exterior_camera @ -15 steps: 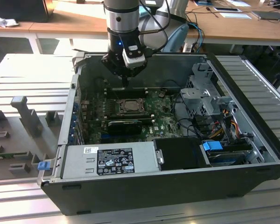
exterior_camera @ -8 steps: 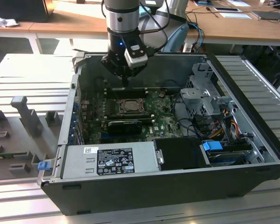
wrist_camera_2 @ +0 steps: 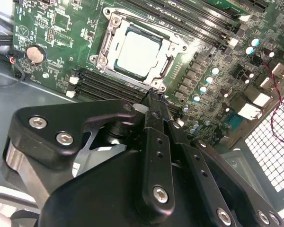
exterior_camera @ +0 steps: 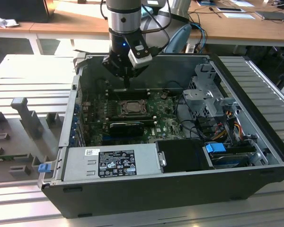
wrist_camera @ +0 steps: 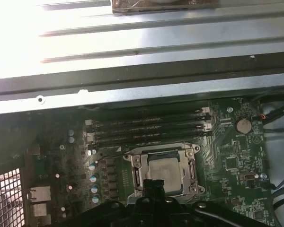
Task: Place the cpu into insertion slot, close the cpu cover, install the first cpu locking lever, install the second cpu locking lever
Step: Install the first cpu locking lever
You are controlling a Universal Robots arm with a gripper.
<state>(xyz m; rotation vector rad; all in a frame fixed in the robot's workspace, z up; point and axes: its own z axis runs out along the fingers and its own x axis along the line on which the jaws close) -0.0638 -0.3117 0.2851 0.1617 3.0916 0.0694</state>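
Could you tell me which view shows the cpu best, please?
The second wrist view: the cpu lies large and unobstructed. The first wrist view shows it dimmer, beside the end effector; the exterior view, small.

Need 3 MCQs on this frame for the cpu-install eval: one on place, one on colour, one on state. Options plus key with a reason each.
1. Where is the cpu?
A. seated in the insertion slot
B. loose on the board beside the slot
C. on a desk outside the case

2. What colour is the circuit board around the slot?
A. red
B. green
C. white

3. How does the cpu cover stand?
A. upright, hinged open
B. taken off and set aside
C. down flat, framing the cpu

Key:
1 A: in both wrist views its pale face sits inside the slot's metal rim.
2 B: the board is green in all three views.
3 C: the silver frame lies flat around the chip, whose face shows through the cut-out.
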